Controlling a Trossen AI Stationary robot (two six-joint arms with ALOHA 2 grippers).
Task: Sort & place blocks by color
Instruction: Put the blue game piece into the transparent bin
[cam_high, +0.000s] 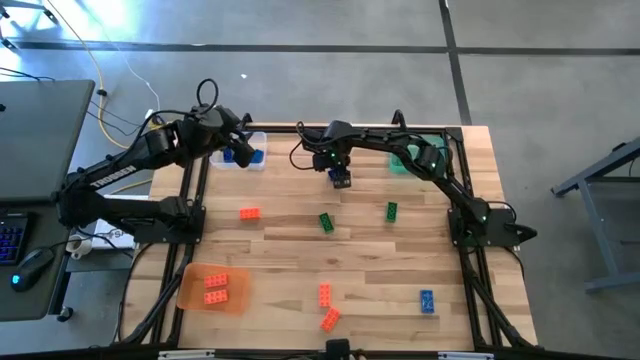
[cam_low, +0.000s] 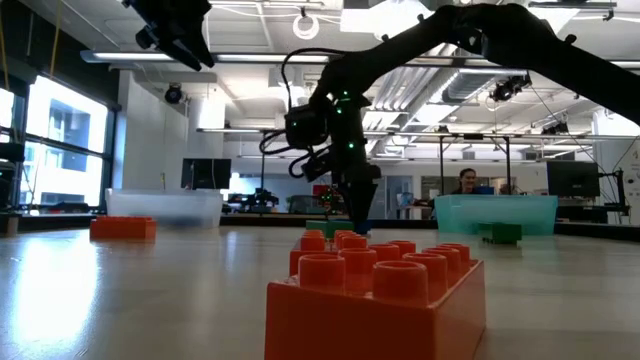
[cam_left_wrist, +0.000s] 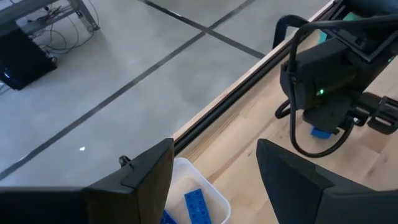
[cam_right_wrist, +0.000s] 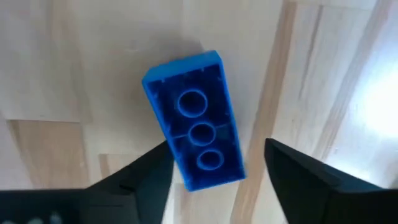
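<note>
The blocks lie scattered on the wooden table: orange ones (cam_high: 249, 213) (cam_high: 325, 294) (cam_high: 330, 319), green ones (cam_high: 326, 222) (cam_high: 391, 210), a blue one (cam_high: 427, 301). Others lie in the orange tray (cam_high: 190, 290) and the clear tray (cam_high: 257, 161). My right gripper (cam_right_wrist: 216, 144) points down, open, astride a blue block (cam_right_wrist: 196, 118) that shows its hollow underside; this block (cam_high: 341, 181) sits mid-table toward the far edge. My left gripper (cam_left_wrist: 214, 144) hangs open and empty over the clear tray (cam_left_wrist: 214, 194), which holds blue blocks (cam_left_wrist: 196, 204). My right gripper comes from above with one finger (cam_right_wrist: 152, 171) close against a long side of the blue block (cam_right_wrist: 171, 152) and the other finger apart from it. I cannot tell whether that finger touches the block.
A green tray (cam_high: 400, 163) stands at the far right under the right arm. The low view has a big orange block (cam_low: 375, 300) up front and a person in the room behind. Black frame rails run along both table sides. Bare wood lies at the centre.
</note>
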